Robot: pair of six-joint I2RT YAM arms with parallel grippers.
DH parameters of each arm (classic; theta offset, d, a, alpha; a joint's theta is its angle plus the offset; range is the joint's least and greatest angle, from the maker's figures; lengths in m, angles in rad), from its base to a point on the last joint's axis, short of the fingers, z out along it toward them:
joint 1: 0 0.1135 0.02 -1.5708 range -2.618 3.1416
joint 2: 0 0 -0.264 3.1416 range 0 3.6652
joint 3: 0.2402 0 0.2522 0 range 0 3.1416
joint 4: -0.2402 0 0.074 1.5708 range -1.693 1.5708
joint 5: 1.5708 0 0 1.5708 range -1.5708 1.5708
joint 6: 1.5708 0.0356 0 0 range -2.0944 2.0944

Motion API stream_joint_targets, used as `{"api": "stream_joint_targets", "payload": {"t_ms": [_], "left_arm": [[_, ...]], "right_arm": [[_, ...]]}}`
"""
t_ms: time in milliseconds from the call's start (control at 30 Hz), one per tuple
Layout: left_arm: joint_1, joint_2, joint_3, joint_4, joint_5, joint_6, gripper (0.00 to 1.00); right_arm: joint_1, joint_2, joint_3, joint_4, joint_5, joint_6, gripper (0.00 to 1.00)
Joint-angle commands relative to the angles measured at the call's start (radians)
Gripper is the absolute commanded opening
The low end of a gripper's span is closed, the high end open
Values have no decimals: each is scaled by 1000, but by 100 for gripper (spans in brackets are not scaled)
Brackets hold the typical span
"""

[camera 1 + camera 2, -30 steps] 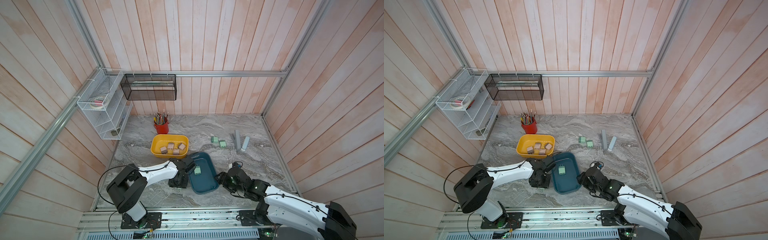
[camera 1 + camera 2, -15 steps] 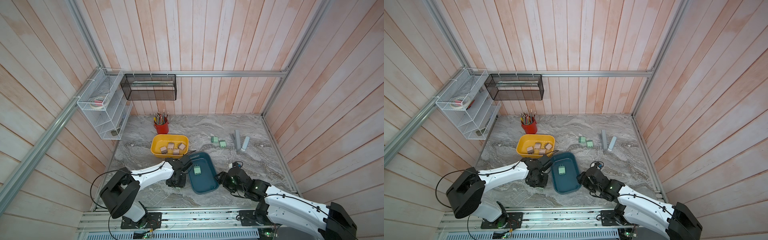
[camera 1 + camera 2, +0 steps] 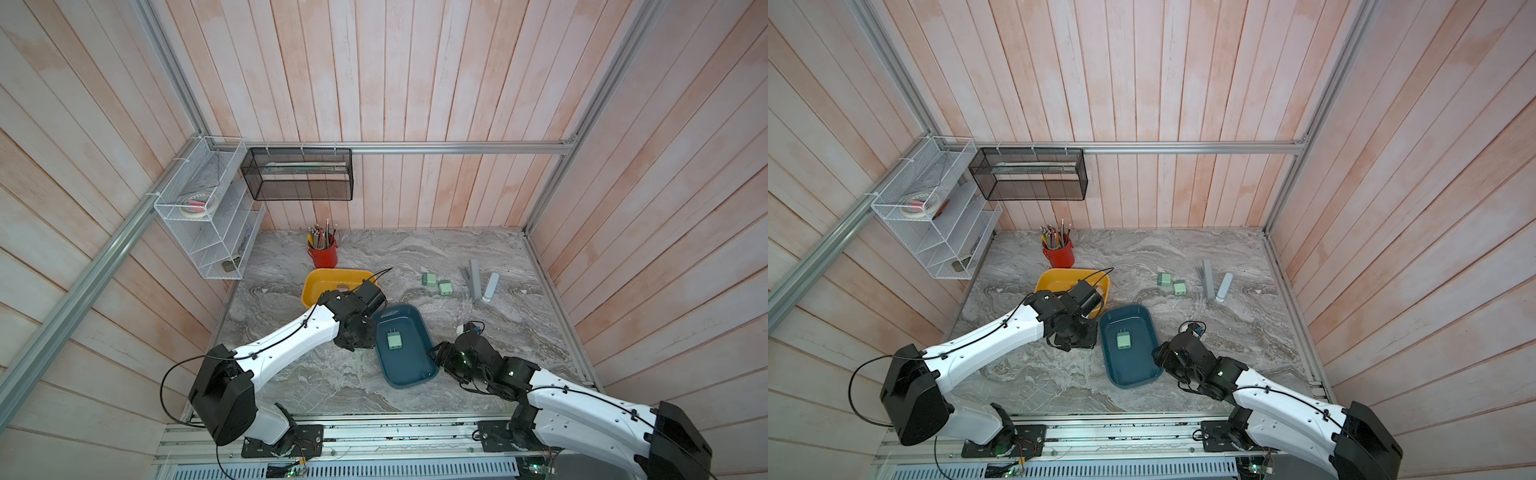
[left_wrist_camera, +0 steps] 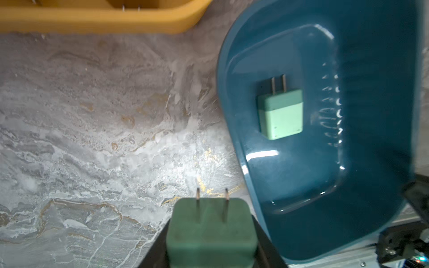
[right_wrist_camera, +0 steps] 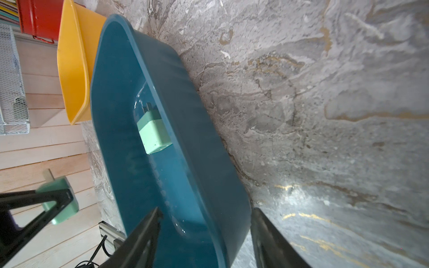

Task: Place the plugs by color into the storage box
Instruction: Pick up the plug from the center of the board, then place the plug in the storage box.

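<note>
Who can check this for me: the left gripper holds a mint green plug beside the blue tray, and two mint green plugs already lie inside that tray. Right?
Wrong in one respect: only a single plug lies inside the blue tray, not two, as the left wrist view shows. The left gripper does hold a mint green plug beside that tray.

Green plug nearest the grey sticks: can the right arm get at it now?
Likely yes. The tabletop between the right tool and that green plug lies bare, and the tool hovers part open at the rim of the blue tray, gripping nothing.
</note>
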Motion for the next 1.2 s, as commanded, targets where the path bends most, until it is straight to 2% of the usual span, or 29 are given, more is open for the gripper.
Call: {"api": "stream_joint_targets", "payload": {"t_ms": [0,267,433,700,1167], "left_arm": [[1,73,82,-16,7,19,43],[-64,296,318,20,49,-9,43],[-90,430,399,70,83,-38,44],[-93,557,407,141,92,-66,44],[-103,677,405,193,93,-106,46]], "right_arm": [[5,-28,11,-30,22,17,65],[5,-77,11,-77,46,33,65],[7,-84,5,-83,40,45,65],[13,-88,24,-108,45,45,65],[13,-81,35,-130,39,39,65]]}}
